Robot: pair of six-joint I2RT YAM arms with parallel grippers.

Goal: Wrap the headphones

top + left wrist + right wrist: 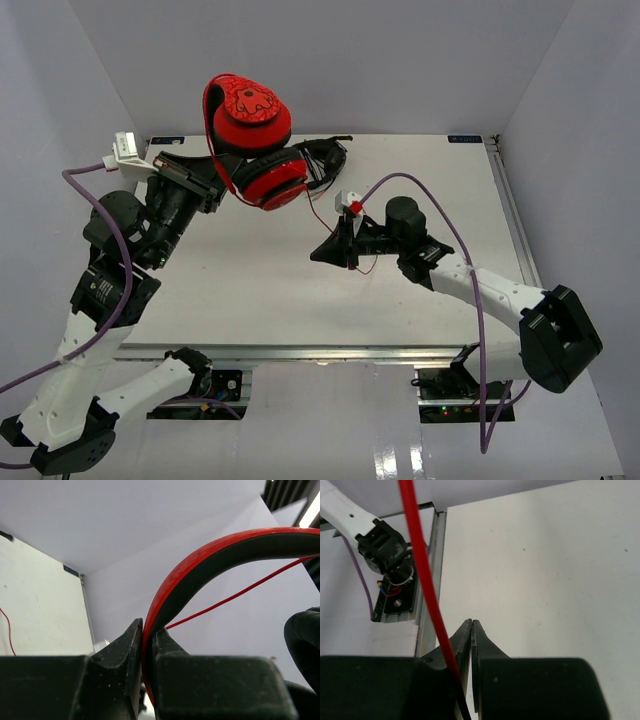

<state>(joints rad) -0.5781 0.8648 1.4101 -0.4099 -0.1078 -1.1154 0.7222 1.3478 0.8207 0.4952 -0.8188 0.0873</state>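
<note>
Aloft, one pair of headphones (255, 125), with two earcups (272, 180), is held near the table's (250, 290) far edge, its headband (210, 555) pinched by the left fingers (146, 630). The right fingers (471, 625) are pressed together mid-table, well apart from edges, one cable (422, 570) crossing them.

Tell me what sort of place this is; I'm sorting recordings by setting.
Likely a robotics lab test cell: a flat white tabletop boxed in by plain white panel walls, with a white-and-black left robot arm and a matching right robot arm mounted at its near edge.
</note>
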